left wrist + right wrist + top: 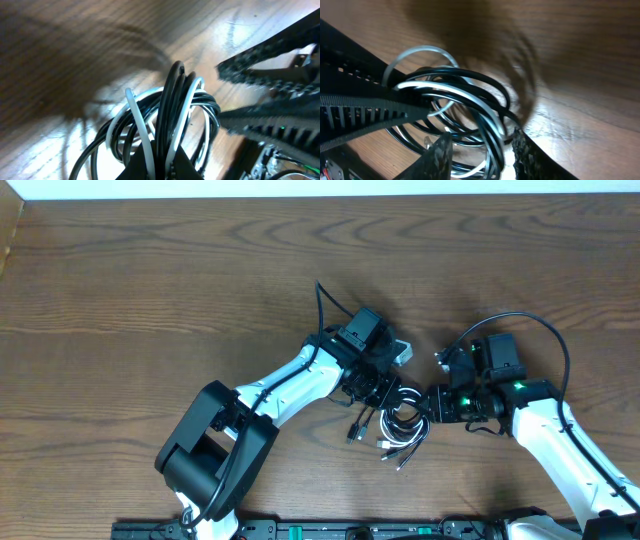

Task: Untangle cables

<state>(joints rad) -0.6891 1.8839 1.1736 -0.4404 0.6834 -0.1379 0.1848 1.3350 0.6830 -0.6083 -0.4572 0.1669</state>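
Cables [402, 423]: black cords and one white cord are seen coiled into a tight looped bundle held above the wooden counter [150, 280], directly under and against the left gripper [375, 388]. A few plug ends are trailed out of the bundle onto the counter, on the side of the left gripper nearer the arm bases.

Left arm: it is stretched diagonally from its base, its wrist bent down so that the gripper is brought onto the bundle from above. In the left wrist view, the left gripper [159, 167] is seen closed, its fingers [134, 167] pinched together on several strands, black and white, which rise out of the clamp in an upright loop.

Right arm: it is folded in from the opposite side, and the right gripper [440, 405] is held low at the far edge of the bundle from the left gripper, the two grippers near each other with only the coil between.

In the right wrist view, the right gripper [482, 155] is seen with its fingers [524, 150] apart. Black and white strands are passed through the gap and lie against one finger, while a space is left at the other. No clamp is seen there.

The toothed fingers of each gripper are visible in the other's wrist view, at the rim of the coil.
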